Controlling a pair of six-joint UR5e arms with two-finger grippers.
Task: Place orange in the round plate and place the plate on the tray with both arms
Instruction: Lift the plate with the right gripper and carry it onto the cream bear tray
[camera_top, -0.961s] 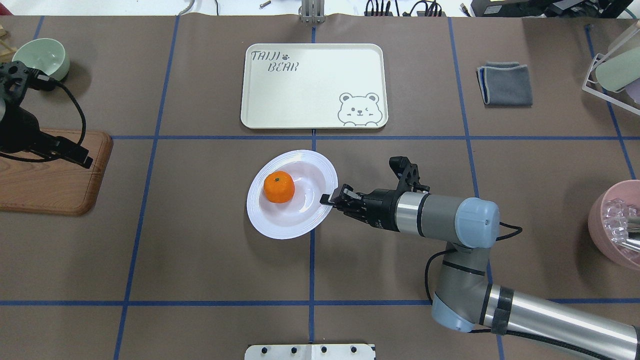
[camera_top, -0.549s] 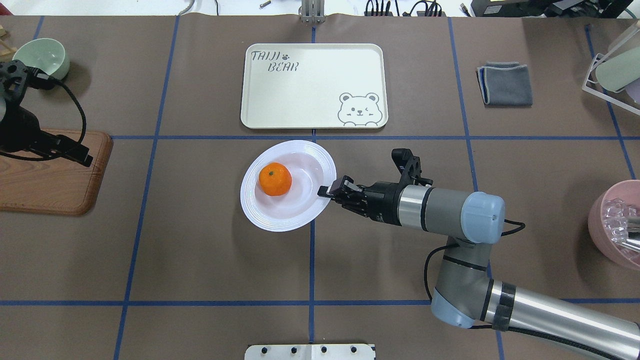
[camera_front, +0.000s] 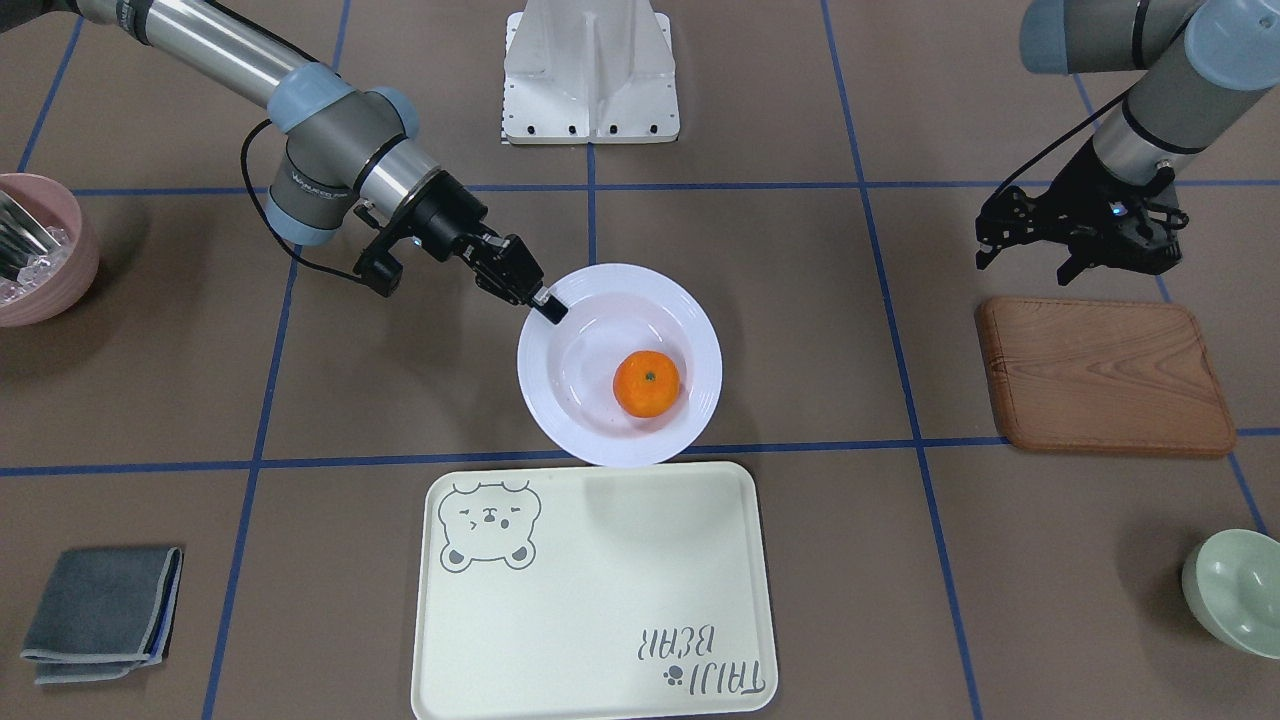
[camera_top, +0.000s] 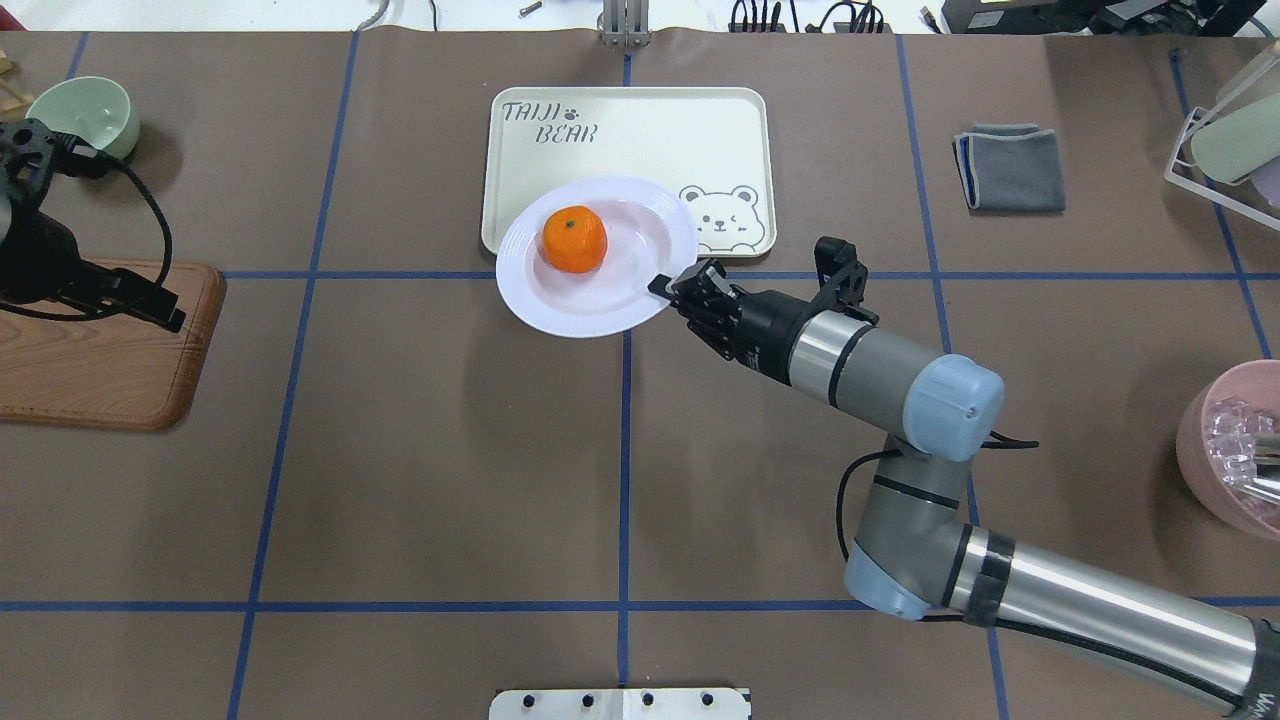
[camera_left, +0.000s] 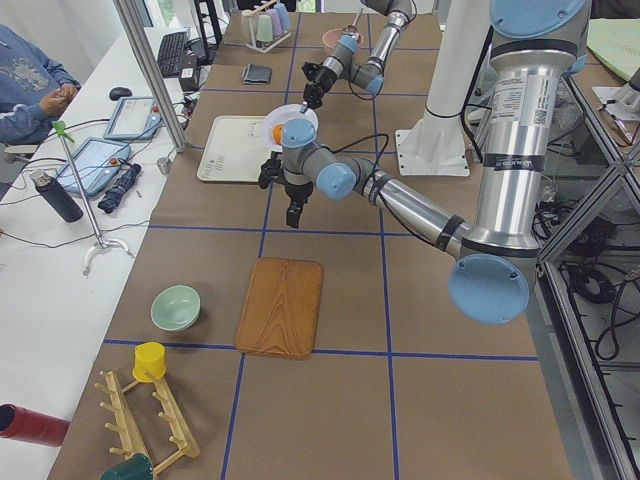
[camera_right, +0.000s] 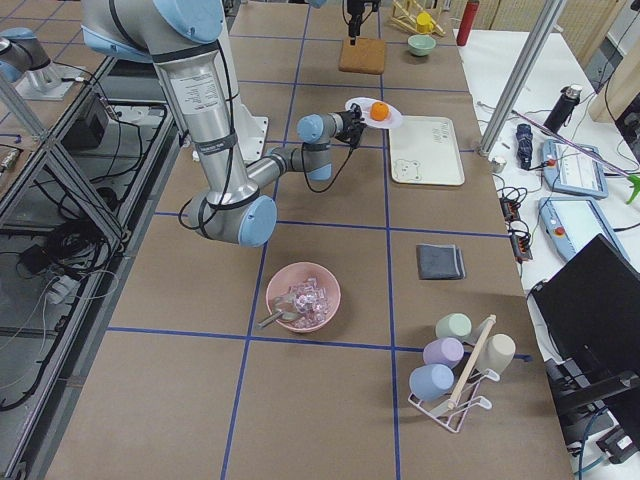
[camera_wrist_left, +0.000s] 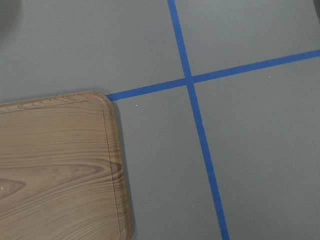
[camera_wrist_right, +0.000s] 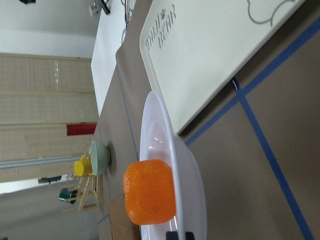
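Brown paper tabletop (camera_top: 400, 450) leaves us broad room around the right gripper (camera_top: 665, 287), its jaws pinched nearly closed on the rim of the round plate (camera_top: 560, 318), holding it off the surface. Beyond the jaws the plate hangs at the near edge of the tray (camera_top: 640, 140), whose long side runs crosswise. We see the orange (camera_top: 574, 239) in the plate, stem dot up. The left gripper (camera_top: 150, 305) hangs over the corner of a wooden board (camera_top: 90, 370); we cannot tell how its jaws stand.
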